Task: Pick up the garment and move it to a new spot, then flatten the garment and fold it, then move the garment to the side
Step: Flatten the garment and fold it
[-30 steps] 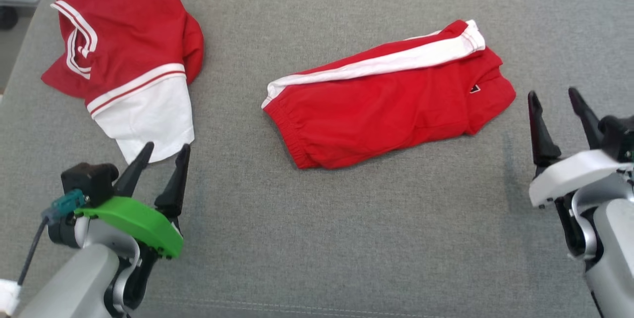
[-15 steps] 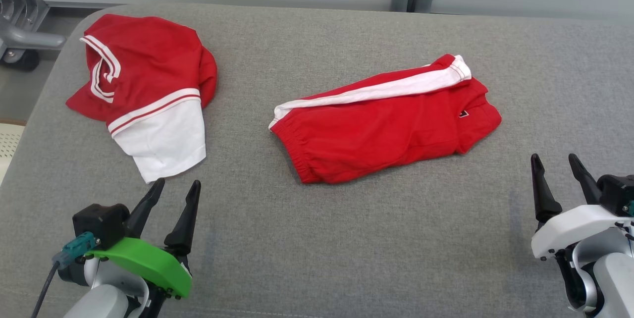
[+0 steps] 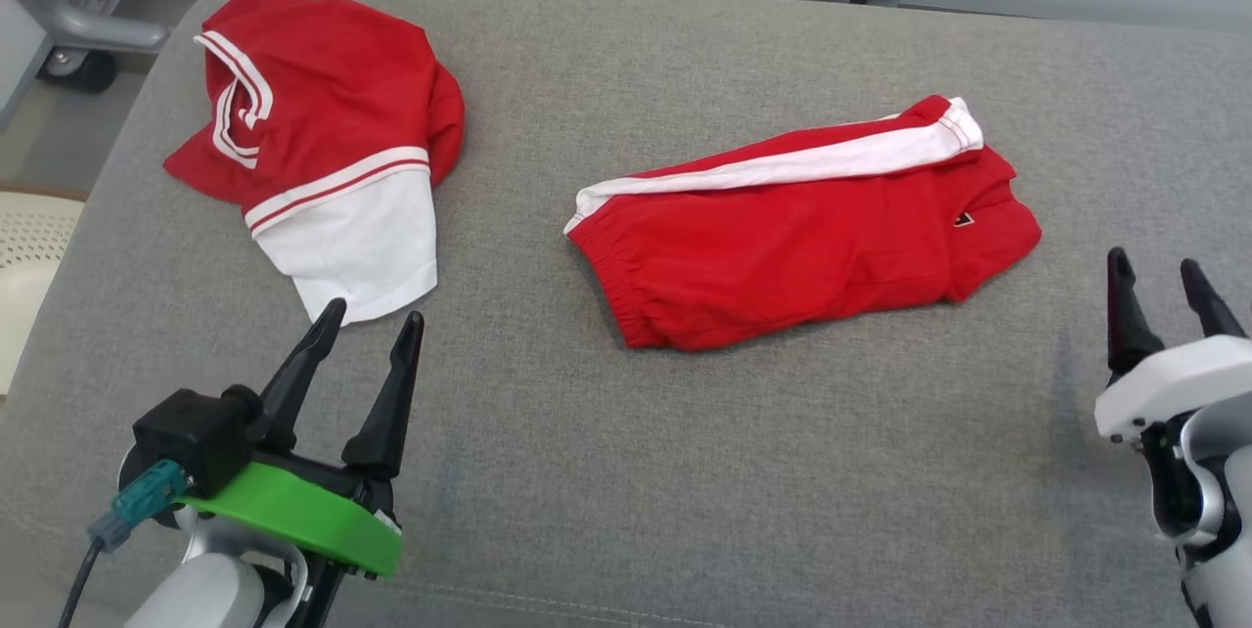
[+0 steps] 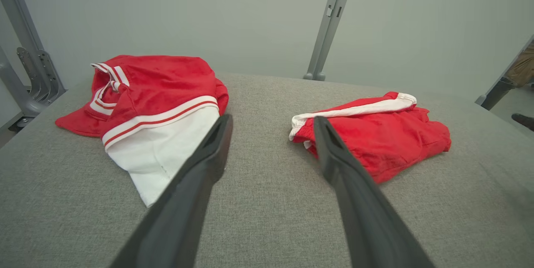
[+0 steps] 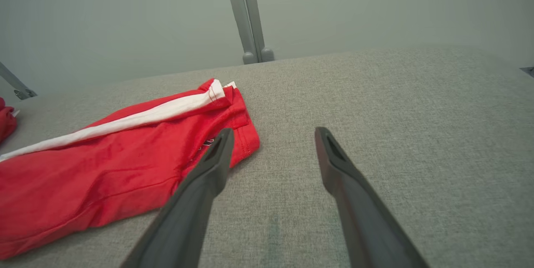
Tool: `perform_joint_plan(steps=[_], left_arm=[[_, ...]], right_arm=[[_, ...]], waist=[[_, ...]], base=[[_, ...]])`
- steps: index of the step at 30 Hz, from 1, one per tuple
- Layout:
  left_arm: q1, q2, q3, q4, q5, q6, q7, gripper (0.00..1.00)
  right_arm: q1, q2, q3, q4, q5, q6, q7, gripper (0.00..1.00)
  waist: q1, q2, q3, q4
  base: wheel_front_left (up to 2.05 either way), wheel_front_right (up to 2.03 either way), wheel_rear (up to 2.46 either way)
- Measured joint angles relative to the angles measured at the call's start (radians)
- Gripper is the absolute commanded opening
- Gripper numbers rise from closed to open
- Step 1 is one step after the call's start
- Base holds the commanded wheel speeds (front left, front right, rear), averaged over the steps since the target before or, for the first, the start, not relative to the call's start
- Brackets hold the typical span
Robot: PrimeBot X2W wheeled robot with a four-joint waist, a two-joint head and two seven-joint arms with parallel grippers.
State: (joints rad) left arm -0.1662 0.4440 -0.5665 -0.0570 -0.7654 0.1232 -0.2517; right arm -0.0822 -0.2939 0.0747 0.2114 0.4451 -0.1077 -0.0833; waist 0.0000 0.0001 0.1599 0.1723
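My left gripper (image 3: 377,310) and right gripper (image 3: 1152,259) hang spread and empty; the crumpled T-shirt (image 3: 333,80) apparently awaits pickup, flattening, folding.

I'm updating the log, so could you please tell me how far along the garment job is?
Done: nothing visible; the garment lies bunched, unfolded, on the grey cushion. In hand: nothing; left hand and right hand are open and empty, the left just short of the white sleeve. Left: pick up, move, flatten, fold, set aside.
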Motion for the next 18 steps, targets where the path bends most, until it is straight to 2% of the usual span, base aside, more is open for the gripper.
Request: perform_joint_plan(steps=[8, 18], left_arm=[[0.008, -0.020, -0.001, -0.063, 0.043, 0.000, 0.000, 1.00], [0.008, -0.046, 0.015, -0.111, 0.069, 0.000, 0.000, 1.00]], right_arm=[[-0.173, 0.002, -0.045, 0.066, 0.060, -0.009, 0.113, 1.00], [-0.298, -0.033, -0.090, 0.183, 0.045, -0.016, 0.190, 1.00]], waist=[[0.0000, 0.0000, 0.068, 0.059], [0.0000, 0.0000, 0.169, 0.147]], base=[[0.00, 0.00, 0.00], [0.00, 0.00, 0.00]])
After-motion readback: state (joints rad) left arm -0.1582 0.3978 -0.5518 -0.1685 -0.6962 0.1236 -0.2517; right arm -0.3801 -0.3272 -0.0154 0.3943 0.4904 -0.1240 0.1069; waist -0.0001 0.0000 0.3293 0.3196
